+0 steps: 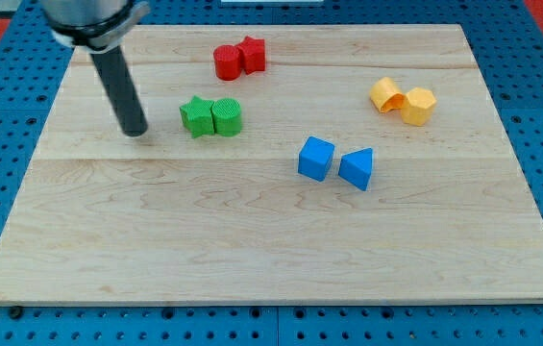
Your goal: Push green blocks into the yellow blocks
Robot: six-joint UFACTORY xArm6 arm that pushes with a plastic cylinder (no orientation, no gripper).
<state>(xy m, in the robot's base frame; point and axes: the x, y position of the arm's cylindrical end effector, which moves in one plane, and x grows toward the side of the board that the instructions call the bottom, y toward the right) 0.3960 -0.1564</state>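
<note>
Two green blocks sit touching at the upper middle-left of the board: a star-shaped green block (195, 115) and a rounded green block (226, 116) to its right. Two yellow blocks lie touching at the upper right: a yellow arch-like block (385, 94) and a yellow hexagonal block (419, 105). My tip (135, 132) rests on the board to the left of the green star block, a short gap apart from it. The dark rod rises up and to the left out of the view's top.
Two red blocks (239, 58) sit touching near the top, above the greens. A blue cube (316, 158) and a blue triangular block (357, 168) lie in the middle, between the greens and yellows but lower. The wooden board (252, 259) ends at blue pegboard all round.
</note>
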